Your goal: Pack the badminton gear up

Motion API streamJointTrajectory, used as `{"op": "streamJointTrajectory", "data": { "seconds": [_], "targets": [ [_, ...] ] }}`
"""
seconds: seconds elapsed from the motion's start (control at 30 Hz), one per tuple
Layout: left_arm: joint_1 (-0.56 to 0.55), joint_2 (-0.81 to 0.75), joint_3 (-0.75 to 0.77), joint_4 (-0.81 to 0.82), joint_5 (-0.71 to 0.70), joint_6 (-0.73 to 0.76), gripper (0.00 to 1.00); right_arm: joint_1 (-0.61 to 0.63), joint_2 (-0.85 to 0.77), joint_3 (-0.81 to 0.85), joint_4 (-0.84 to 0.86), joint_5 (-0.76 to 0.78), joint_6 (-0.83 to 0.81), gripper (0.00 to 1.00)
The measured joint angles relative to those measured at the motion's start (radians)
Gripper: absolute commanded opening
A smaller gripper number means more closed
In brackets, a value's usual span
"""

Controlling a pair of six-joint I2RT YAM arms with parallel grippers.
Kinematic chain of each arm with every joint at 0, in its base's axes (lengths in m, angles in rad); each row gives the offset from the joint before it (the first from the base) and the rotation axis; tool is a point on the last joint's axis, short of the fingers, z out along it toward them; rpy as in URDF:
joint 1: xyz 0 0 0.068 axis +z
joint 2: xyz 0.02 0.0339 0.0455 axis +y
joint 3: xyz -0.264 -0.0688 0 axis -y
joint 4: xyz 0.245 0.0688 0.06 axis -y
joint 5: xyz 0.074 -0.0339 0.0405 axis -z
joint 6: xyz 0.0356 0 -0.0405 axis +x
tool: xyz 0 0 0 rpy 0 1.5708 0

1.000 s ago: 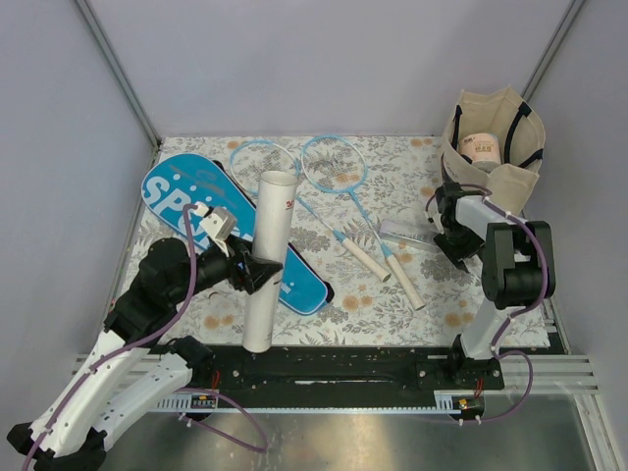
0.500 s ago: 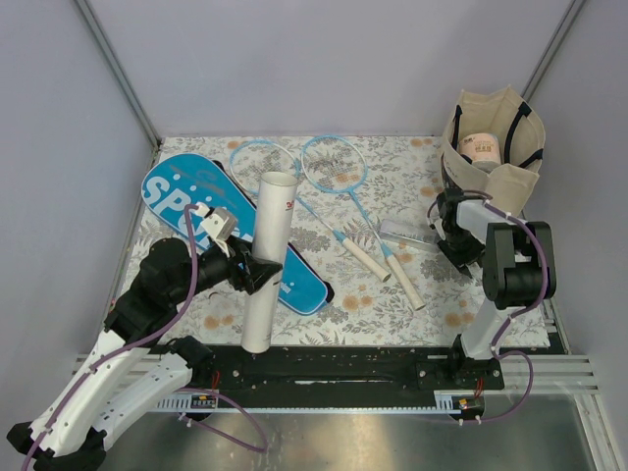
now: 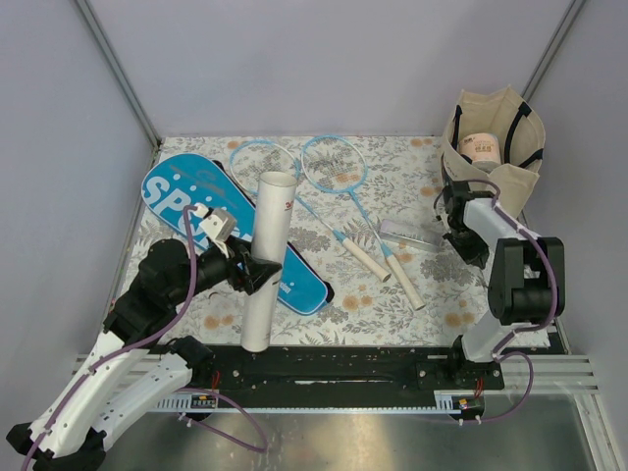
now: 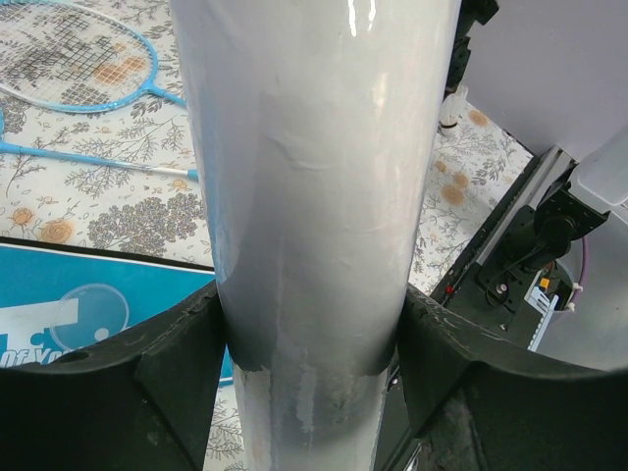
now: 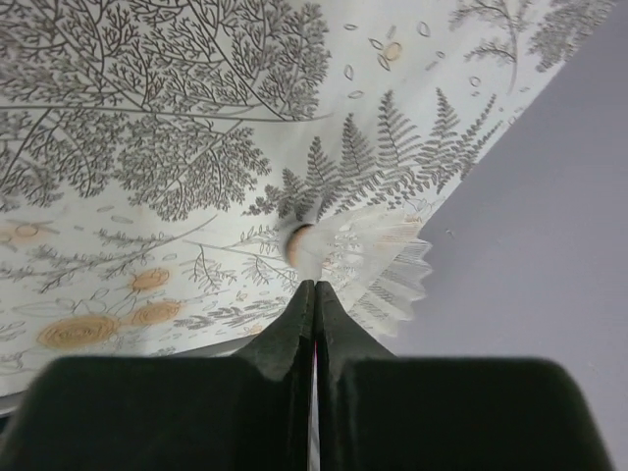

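The left tool is clamped on the white tube, holding it steeply upright over the blue cover, which lies toward the desk's left edge. Two rackets lie mid-desk, heads toward the far edge. By the right edge, near the beige tote in the far right corner, the right tool has its fingers pressed together, tips right at the shuttlecock's cork. I cannot tell whether they pinch it.
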Motion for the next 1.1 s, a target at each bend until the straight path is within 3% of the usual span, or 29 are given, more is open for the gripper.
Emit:
{"op": "streamJointTrajectory", "data": {
  "seconds": [0.43, 0.77, 1.1],
  "targets": [
    [0.000, -0.005, -0.034, 0.006, -0.031, 0.005, 0.54, 0.012, -0.236, 0.159, -0.155, -0.109, 0.158, 0.00],
    [-0.003, 0.025, -0.066, 0.053, -0.027, 0.033, 0.53, 0.130, -0.353, 0.447, -0.282, -0.158, 0.283, 0.00],
    [-0.020, 0.175, -0.063, 0.096, 0.039, 0.142, 0.53, 0.163, -0.559, 0.500, -0.132, -0.439, 0.366, 0.00]
  ]
}}
